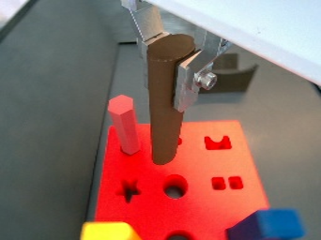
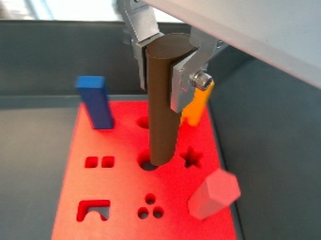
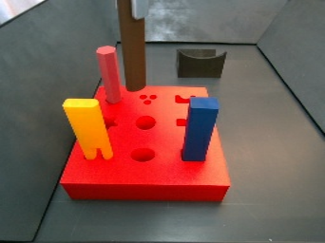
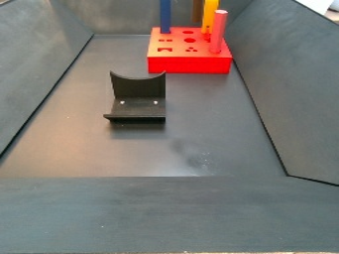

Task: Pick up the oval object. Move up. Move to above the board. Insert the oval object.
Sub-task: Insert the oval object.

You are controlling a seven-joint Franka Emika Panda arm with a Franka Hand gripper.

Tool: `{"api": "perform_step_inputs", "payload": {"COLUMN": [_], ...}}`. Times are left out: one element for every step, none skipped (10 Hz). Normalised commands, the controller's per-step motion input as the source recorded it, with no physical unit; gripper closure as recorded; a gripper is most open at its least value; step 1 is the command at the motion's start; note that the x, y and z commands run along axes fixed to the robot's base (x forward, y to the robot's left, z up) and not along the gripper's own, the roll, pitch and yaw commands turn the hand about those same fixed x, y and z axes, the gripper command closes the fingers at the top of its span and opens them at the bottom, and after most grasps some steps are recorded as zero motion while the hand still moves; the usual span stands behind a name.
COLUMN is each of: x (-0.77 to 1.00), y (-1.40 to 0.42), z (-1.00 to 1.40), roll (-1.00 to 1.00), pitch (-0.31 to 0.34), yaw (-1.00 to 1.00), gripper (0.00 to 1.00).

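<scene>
My gripper [image 1: 166, 67] is shut on the oval object [image 1: 166, 103], a tall dark-brown peg held upright near its top between the silver fingers [image 1: 186, 82]. It shows the same way in both wrist views [image 2: 163, 70]. The peg [image 2: 160, 108] stands over the red board [image 1: 207, 161], and its lower end hangs in the air above a hole near the board's middle [image 2: 150, 165]. In a side view the peg [image 3: 129, 47] hangs above the board [image 3: 159, 180], and the gripper is cut off above the frame.
A pink peg [image 3: 108, 74], a yellow peg [image 3: 86, 128] and a blue peg [image 3: 200, 128] stand in the board. The dark fixture [image 3: 200, 62] stands behind the board, also shown in a side view [image 4: 137, 97]. Grey bin walls surround the floor.
</scene>
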Motion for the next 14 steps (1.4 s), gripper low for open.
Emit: {"api": "perform_step_inputs", "payload": {"x": [-0.10,-0.11,-0.05,0.29,0.26,0.06,0.19,0.22,0.27,0.24,0.35,0.22,0.31,0.00], "y": [-0.07,-0.08,-0.11,-0.17,-0.35,-0.60,-0.53,-0.52,-0.49,-0.46,-0.43,-0.27,-0.09,0.00], "z": [-0.24,-0.22,-0.19,-0.12,0.00,0.00,0.00,0.00,0.00,0.00,-0.10,-0.31,-0.37,-0.30], "roll": [0.14,0.14,0.13,0.09,0.08,0.05,0.00,-0.01,-0.05,-0.03,-0.03,-0.01,0.00,0.00], "pitch": [0.169,0.176,0.060,0.000,0.007,0.000,0.023,0.137,0.133,0.183,0.179,0.000,-0.106,-0.131], "yaw": [-0.86,-0.85,-0.93,-0.69,-0.37,-0.57,-0.57,-0.49,-0.49,-0.47,-0.38,-0.12,-0.70,-0.53], "gripper": [1.00,1.00,1.00,1.00,1.00,1.00,1.00,1.00,1.00,1.00,1.00,1.00,1.00,1.00]}}
